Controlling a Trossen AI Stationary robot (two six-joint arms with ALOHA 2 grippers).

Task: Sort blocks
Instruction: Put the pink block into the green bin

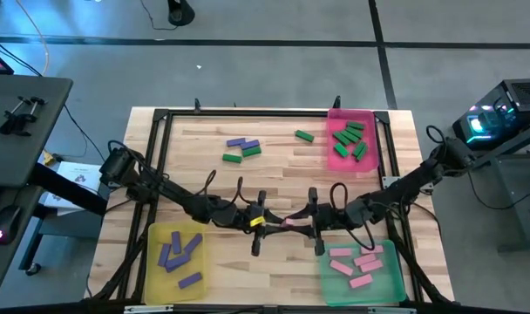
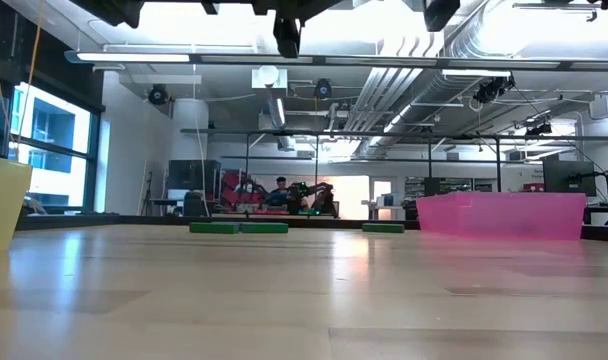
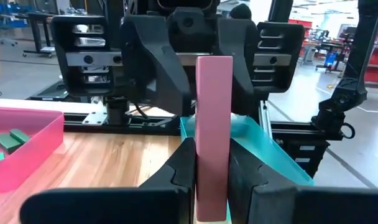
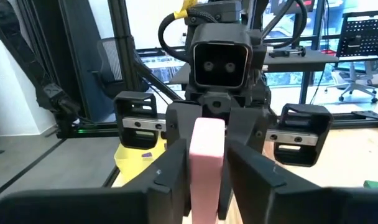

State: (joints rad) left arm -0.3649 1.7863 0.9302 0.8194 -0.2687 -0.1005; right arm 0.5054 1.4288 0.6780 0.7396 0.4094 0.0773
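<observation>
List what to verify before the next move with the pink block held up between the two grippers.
1. Left gripper jaws shut on the pink block: ok.
2. Right gripper lined up at the block's other end: ok.
3. Right gripper's hold secure enough for a release: cannot tell.
4. Green tray, holding the other pink blocks, has room: ok.
5. Table sorted: not ok; loose green blocks and purple blocks remain.

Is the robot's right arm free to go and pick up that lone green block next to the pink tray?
Probably not yet. The path to the green block looks open, but the right gripper is at the other end of the pink block that the left gripper holds, apparently mid hand-over, so it would have to back off first.
</observation>
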